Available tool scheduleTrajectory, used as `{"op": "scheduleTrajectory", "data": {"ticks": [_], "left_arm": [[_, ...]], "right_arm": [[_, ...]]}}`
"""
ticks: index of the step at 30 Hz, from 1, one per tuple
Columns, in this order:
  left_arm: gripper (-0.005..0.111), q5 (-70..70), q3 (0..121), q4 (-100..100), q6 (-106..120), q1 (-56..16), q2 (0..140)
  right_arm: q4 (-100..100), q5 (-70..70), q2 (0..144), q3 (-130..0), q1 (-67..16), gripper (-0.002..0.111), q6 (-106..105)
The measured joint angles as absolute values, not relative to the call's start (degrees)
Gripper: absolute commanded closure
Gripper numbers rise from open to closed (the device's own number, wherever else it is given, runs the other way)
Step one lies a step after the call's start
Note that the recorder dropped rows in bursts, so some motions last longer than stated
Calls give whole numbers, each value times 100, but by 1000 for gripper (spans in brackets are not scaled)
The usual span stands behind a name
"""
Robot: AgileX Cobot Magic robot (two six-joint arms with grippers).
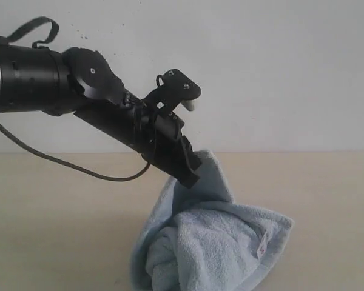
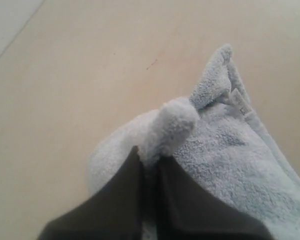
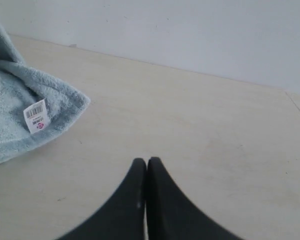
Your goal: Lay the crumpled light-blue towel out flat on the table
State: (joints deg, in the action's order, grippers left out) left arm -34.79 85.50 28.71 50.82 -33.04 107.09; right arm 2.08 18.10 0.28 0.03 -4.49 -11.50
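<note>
The light-blue towel (image 1: 212, 242) lies crumpled on the beige table (image 1: 60, 212), with one corner lifted. My left gripper (image 1: 191, 176) is shut on that raised part; in the left wrist view a bunched fold of the towel (image 2: 172, 125) sticks out between the dark fingers (image 2: 120, 195) of the left gripper (image 2: 149, 157). A white tag (image 1: 262, 245) shows on the towel's hem at the right. My right gripper (image 3: 146, 162) is shut with nothing in it, hovering over bare table (image 3: 215, 140) beside the towel (image 3: 20, 105) and its tag (image 3: 36, 116). It is out of the exterior view.
A white wall (image 1: 279, 73) rises behind the table's far edge. A black cable (image 1: 79, 167) hangs from the left arm over the tabletop. Bare tabletop stretches left and right of the towel.
</note>
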Motion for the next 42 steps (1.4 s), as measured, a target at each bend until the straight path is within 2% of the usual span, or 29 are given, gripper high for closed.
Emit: {"op": "scheduleTrajectory", "data": {"ticks": [4, 14, 18, 27, 31, 34, 37, 42], "left_arm": [[103, -4019, 8550, 2358, 4011, -3304, 10236], [103, -5559, 8550, 2261, 3215, -3304, 9744], [103, -5650, 8550, 2170, 3098, -3304, 9696], [103, -5842, 8485, 2127, 3087, -3304, 9696], [103, -5720, 8225, 2127, 3087, -3304, 9696], [103, -5485, 8005, 2127, 3087, -3304, 9696], [103, -5272, 7803, 2137, 3087, -3304, 9696], [103, -5027, 7574, 2137, 3087, -3304, 9696]], "right_arm": [[208, 1810, 28, 3, -449, 109, -1150], [223, 1685, 28, 3, -449, 109, -1165], [857, 926, 28, 3, -449, 109, -1000], [2992, -753, 28, 3, -449, 109, 910], [3020, -2052, 19, 3, -449, 109, 2702], [2340, -3167, 15, -221, -449, 109, 3905], [864, -3685, 234, -997, -449, 109, 4084], [-3037, -2707, 1668, -2446, -458, 109, 3860]]}}
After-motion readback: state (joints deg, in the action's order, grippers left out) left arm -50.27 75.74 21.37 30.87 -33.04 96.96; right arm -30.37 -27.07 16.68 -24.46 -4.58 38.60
